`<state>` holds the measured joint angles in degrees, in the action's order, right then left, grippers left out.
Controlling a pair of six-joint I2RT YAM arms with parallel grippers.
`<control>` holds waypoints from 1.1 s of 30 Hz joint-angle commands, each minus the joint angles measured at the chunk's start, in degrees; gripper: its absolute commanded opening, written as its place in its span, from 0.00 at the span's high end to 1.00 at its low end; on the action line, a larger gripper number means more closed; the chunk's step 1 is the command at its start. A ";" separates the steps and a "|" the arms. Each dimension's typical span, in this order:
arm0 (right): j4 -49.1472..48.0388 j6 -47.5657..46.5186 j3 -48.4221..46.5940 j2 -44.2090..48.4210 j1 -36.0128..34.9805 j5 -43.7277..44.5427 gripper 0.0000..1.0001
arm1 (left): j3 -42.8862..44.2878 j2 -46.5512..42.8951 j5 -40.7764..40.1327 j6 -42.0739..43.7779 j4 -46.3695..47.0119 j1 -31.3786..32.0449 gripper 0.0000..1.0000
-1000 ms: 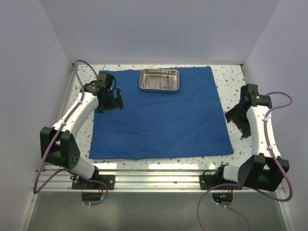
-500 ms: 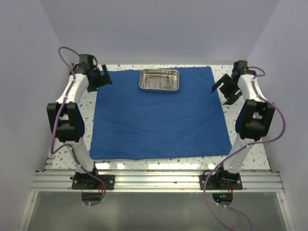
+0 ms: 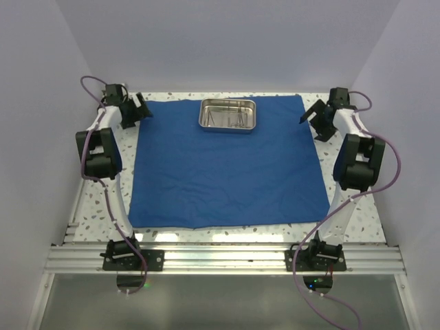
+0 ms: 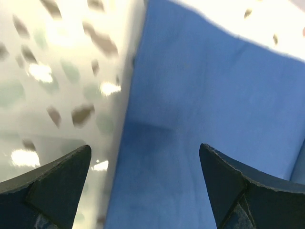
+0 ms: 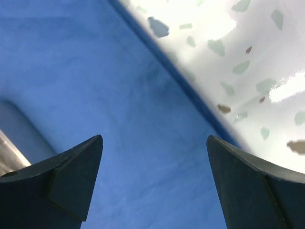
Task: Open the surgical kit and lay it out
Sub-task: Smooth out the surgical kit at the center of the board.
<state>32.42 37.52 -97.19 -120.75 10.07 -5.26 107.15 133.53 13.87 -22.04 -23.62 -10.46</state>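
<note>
Top external: left gripper (image 3: 137,111) and right gripper (image 3: 313,120), both spread, hover at far corners of the cloth (image 3: 227,172), probably to flatten it around the tray (image 3: 227,115).

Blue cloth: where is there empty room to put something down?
The blue cloth is bare from the steel tray down to its near edge. The far side is crowded: the tray sits there, and the open left gripper and right gripper hover at the far corners.
</note>
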 commanded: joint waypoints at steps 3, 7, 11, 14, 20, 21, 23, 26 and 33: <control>-5.00 -3.85 -2.92 -4.84 -0.13 5.08 0.06 | 10.34 8.30 0.11 0.07 3.31 -1.41 0.00; -4.65 -4.65 -6.43 -8.97 -0.13 5.08 0.13 | 11.41 11.22 0.81 -0.90 4.19 -1.85 0.09; -6.40 -4.56 -7.32 -10.65 -0.13 4.91 0.35 | 9.57 11.84 3.97 -1.69 6.82 -1.41 0.36; -7.55 -4.73 -6.88 -11.26 -0.13 4.90 0.82 | 9.30 12.19 4.32 -1.34 7.88 -0.53 0.68; -6.50 -6.05 -5.74 -10.65 -0.13 6.57 1.00 | 14.47 15.44 5.73 -2.48 7.62 0.17 1.00; -6.41 -6.14 -5.39 -10.30 -0.05 8.66 1.00 | 15.18 16.05 4.77 -2.65 7.36 0.35 1.00; -6.32 -5.70 -3.72 -8.90 -0.05 11.83 1.00 | 17.11 16.49 4.59 -3.09 7.36 0.35 1.00; -5.10 -4.12 -2.48 -7.84 0.48 17.46 1.00 | 19.49 17.28 1.79 -3.36 6.39 0.35 1.00; -3.69 -3.41 -5.03 -10.47 2.77 14.49 1.00 | 19.33 16.59 0.28 -3.27 6.04 -0.26 1.00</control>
<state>26.15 34.50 -101.12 -129.78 10.15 4.01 126.10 149.25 17.06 -25.10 -16.47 -10.52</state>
